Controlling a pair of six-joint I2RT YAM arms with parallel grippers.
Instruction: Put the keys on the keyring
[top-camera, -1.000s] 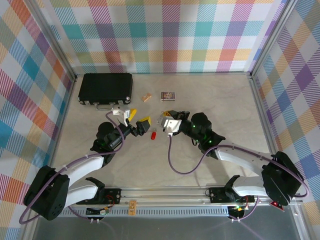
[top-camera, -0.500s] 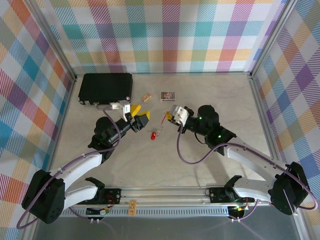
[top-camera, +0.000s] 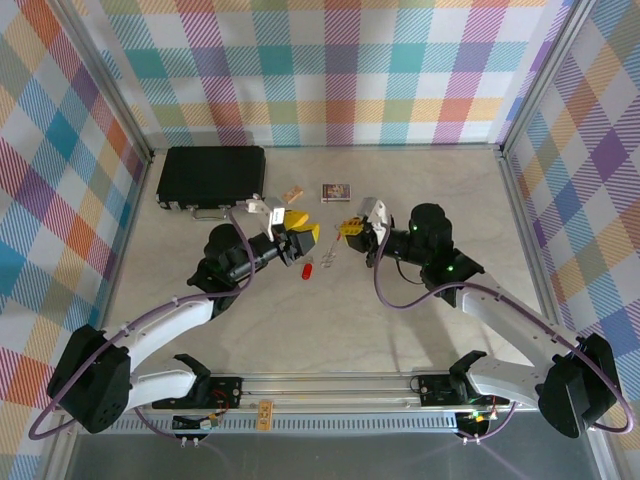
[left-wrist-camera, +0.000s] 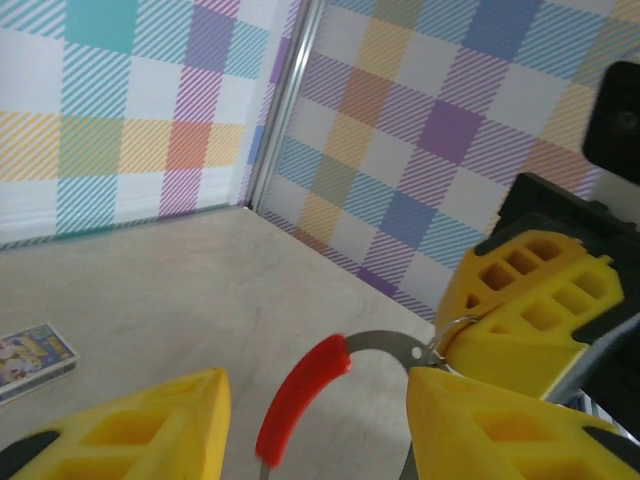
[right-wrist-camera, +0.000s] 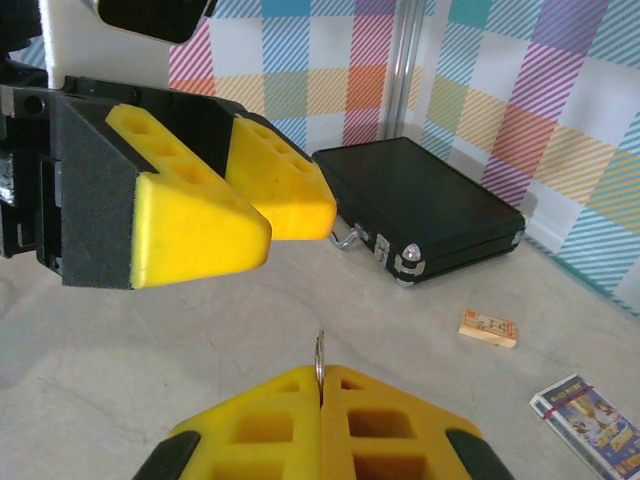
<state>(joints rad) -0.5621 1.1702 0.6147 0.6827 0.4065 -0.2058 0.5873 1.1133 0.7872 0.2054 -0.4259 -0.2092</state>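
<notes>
We see our left arm stretched forward and raised, left tool (top-camera: 303, 236) half open around the keyring (left-wrist-camera: 300, 400), the keys (top-camera: 307, 270) lying on the pale worktop (top-camera: 400, 320), right tool (top-camera: 349, 228) closed on the keyring's metal rim, checked walls (top-camera: 330, 70) around.

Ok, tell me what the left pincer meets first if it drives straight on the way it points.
Probably the keyring, its red sleeve lying between the left pincer's fingers. Just behind sits the right pincer, shut on the ring. Depth is unclear.
</notes>
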